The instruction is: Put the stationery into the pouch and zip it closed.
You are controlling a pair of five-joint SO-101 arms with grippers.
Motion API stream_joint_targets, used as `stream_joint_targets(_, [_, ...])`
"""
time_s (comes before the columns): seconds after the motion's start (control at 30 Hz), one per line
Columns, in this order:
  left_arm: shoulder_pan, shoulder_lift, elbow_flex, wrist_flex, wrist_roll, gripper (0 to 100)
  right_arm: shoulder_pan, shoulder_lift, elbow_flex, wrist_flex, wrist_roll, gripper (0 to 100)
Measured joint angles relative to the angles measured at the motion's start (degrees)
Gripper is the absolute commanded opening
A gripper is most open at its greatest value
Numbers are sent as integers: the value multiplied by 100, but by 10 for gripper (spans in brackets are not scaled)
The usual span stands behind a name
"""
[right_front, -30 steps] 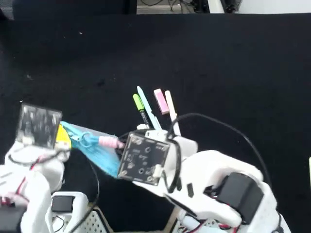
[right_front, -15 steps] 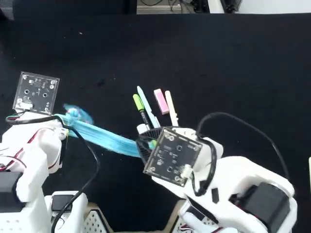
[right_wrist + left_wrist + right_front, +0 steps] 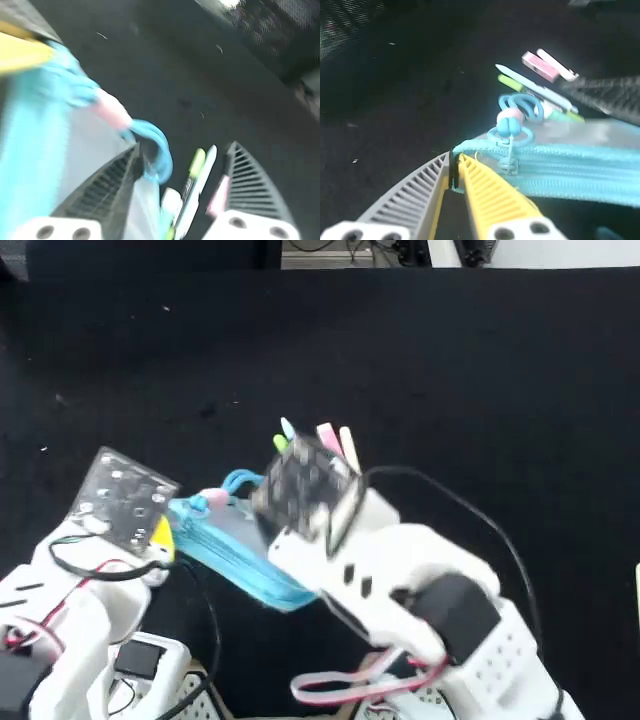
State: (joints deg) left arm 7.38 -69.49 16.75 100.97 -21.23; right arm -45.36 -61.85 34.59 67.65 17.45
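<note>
Left gripper (image 3: 453, 162) pinches the pouch (image 3: 570, 160); right wrist view reveals right gripper (image 3: 184, 147) spread, with pens (image 3: 195, 170) beyond its fingers.

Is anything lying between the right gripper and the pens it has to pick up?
Nothing visible blocks them. The open right gripper hangs high above the table, with the pens beyond its fingers. Only the pouch with its blue zipper loop lies close beside one finger, and might get caught.
</note>
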Motion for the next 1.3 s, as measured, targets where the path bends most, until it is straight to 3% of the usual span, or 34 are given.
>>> stream_joint_targets(0.17, [475, 0, 290, 0, -422, 29, -1073, -862, 492, 9, 0, 332])
stream_joint_targets(0.33, [844, 0, 299, 9, -492, 29, -1407, -1143, 923, 114, -9, 375])
stream_joint_targets(0.47, [862, 0, 316, 9, -492, 29, -1398, -1196, 923, 114, 176, 355])
stream_joint_targets(0.67, [905, 0, 325, 9, -484, 29, -730, -1213, 853, 273, 949, 340])
stream_joint_targets(0.9, [905, 0, 343, 9, -484, 29, -642, -1292, 281, 624, 1319, 347])
stream_joint_targets(1.07, [905, 0, 343, 9, -484, 29, -651, -1292, 659, 325, 1635, 414])
stream_joint_targets(1.3, [905, 0, 360, 9, -484, 29, -651, -835, 853, -202, 2013, 420])
